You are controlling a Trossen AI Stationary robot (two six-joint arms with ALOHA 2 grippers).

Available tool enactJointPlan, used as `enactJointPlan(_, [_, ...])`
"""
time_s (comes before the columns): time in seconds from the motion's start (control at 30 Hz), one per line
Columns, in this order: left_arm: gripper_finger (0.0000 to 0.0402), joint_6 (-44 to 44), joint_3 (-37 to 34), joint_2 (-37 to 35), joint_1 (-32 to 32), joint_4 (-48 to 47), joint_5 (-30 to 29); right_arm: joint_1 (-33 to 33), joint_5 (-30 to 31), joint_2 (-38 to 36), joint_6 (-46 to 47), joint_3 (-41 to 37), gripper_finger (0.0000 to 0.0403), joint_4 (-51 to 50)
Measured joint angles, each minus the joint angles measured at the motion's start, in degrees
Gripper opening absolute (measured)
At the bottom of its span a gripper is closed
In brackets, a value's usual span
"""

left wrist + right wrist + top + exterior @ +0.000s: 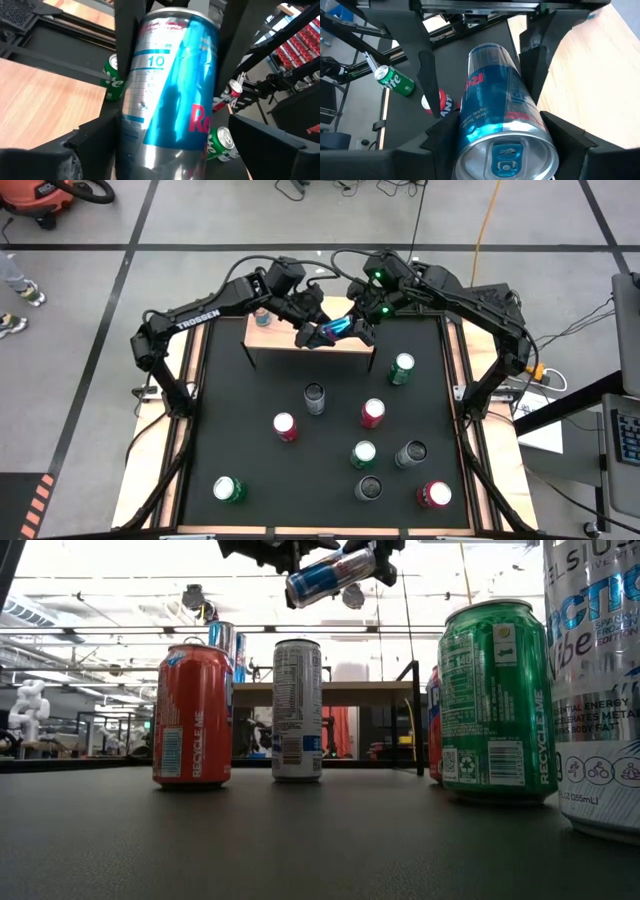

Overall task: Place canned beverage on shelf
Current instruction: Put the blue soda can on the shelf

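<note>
the blue-and-silver can [335, 330] is suspended on its side, tilted, above the light-wood shelf [352, 353], between the two sets of jaws. right jaws [507, 125]: closed on the can near its top end, one finger on each side. left jaws [167, 107]: fingers flank the can's other end, standing wide; contact with the can cannot be confirmed. a second can [262, 316] stands upright on the shelf, on the left arm's side of the jaws. several more cans, including a red can [192, 714] and a green can [497, 700], stand on the black table [260, 470], well apart from both jaws.
</note>
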Motion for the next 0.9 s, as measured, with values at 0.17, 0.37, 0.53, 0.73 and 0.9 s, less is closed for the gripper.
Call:
enactJointPlan(0.17, [0.0314,1.44,0.0,0.46,-0.74,0.13,-2.15,0.0,-0.17,-0.02,-0.09,0.0,0.0224,0.74])
enactJointPlan(0.37, [0.0265,1.43,0.0,0.39,-0.66,0.35,-2.37,0.0,-0.16,-0.04,-0.11,0.0,0.0224,0.68])
enactJointPlan(0.53, [0.0235,1.51,0.0,0.37,-0.7,0.32,-2.3,0.0,-0.46,-0.09,-0.11,0.0,0.0224,0.61])
enactJointPlan(0.73, [0.0229,1.38,0.0,0.37,-0.69,0.31,-2.3,0.0,-0.28,-0.09,-0.11,0.0,0.0224,0.59])
enactJointPlan(0.9, [0.0228,0.84,0.0,0.37,-0.67,0.37,-0.67,0.0,-0.55,-0.09,2.03,0.0,0.0228,0.61])
